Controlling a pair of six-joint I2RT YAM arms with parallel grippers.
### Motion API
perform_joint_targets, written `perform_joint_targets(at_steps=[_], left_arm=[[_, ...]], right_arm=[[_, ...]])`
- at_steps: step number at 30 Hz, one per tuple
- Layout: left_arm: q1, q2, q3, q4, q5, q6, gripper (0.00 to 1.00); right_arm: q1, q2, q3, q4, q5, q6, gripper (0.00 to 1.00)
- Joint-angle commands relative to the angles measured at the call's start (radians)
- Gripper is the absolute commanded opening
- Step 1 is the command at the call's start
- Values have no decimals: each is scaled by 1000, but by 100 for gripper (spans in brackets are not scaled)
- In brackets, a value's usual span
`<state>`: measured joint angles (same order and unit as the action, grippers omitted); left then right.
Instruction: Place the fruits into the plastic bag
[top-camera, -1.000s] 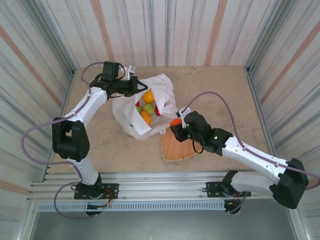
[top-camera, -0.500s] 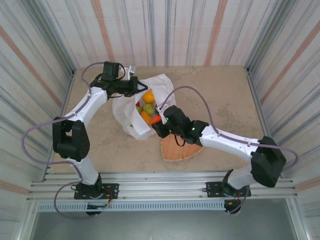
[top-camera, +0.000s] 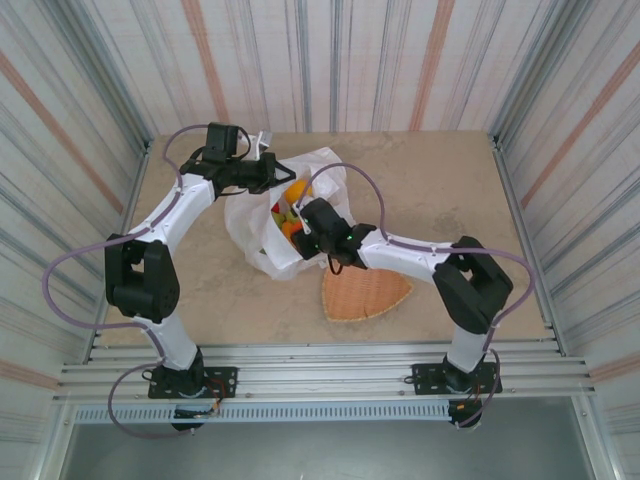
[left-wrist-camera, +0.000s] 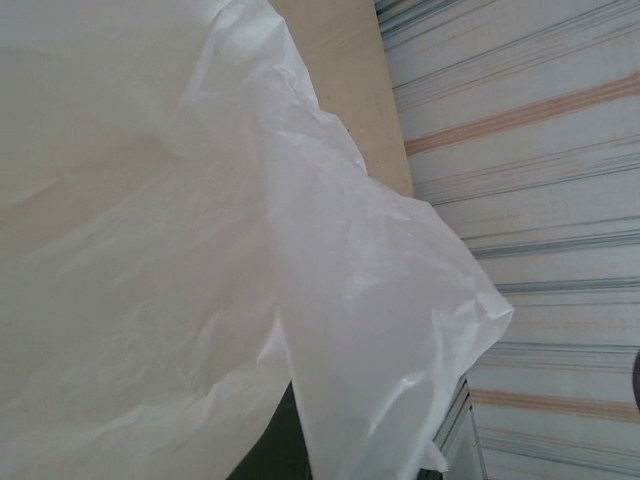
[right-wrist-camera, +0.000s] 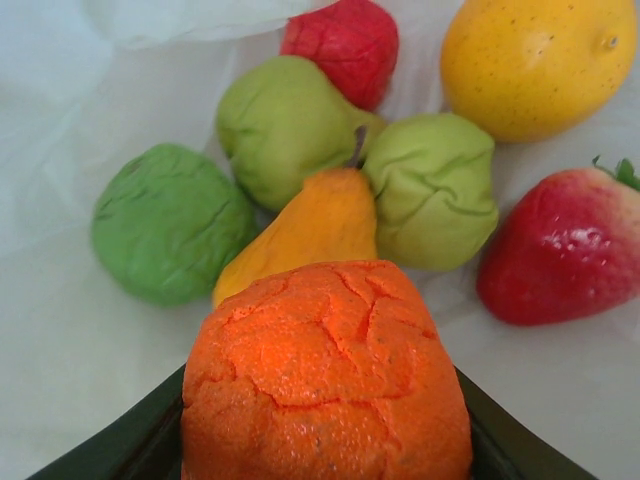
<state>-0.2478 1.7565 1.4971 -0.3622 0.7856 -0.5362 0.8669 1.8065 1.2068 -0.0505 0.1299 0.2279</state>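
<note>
The white plastic bag (top-camera: 250, 228) lies open at the table's middle, its film (left-wrist-camera: 200, 250) covering most of the left wrist view. My left gripper (top-camera: 268, 172) is shut on the bag's far rim and holds it up. My right gripper (top-camera: 300, 226) reaches into the bag's mouth, a cracked orange fruit (right-wrist-camera: 325, 375) between its fingers. Just beyond it, inside the bag, lie a dark green fruit (right-wrist-camera: 170, 222), a green pear (right-wrist-camera: 285, 125), a pale green fruit (right-wrist-camera: 432, 190), an orange-yellow pear (right-wrist-camera: 305, 235), a red fruit (right-wrist-camera: 342, 45), a yellow-orange fruit (right-wrist-camera: 535, 60) and a strawberry (right-wrist-camera: 560, 245).
The tan woven fan-shaped tray (top-camera: 365, 295) lies near the front edge, right of the bag, with nothing on it. Striped walls (top-camera: 330, 60) close in the table (top-camera: 440, 190) on three sides. The right arm's forearm stretches over the tray's far corner.
My right gripper has carried the orange fruit from above the tray leftward into the bag's mouth. The left arm has kept still, holding the bag's rim.
</note>
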Motion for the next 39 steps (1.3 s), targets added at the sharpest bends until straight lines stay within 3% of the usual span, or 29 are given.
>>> perform_joint_targets(at_steps=[1,10,17,25,39], left_arm=[[6,10,-6,-9,17,-7,0],[6,4,-5,-9,17,-7,0],[6,3,-5,-9,18,-10,0],[6,7,-7,-8,18,-12,0],[5,6,-7,-7,18,-13,0]], right_arm=[[-6,69,77,35,24,35,52],[-12,194,170,161,4,146,53],[-16,219,166,246,39,140,62],[-19,175,126,249,46,130,78],[-18,89,69,238,28,108,83]])
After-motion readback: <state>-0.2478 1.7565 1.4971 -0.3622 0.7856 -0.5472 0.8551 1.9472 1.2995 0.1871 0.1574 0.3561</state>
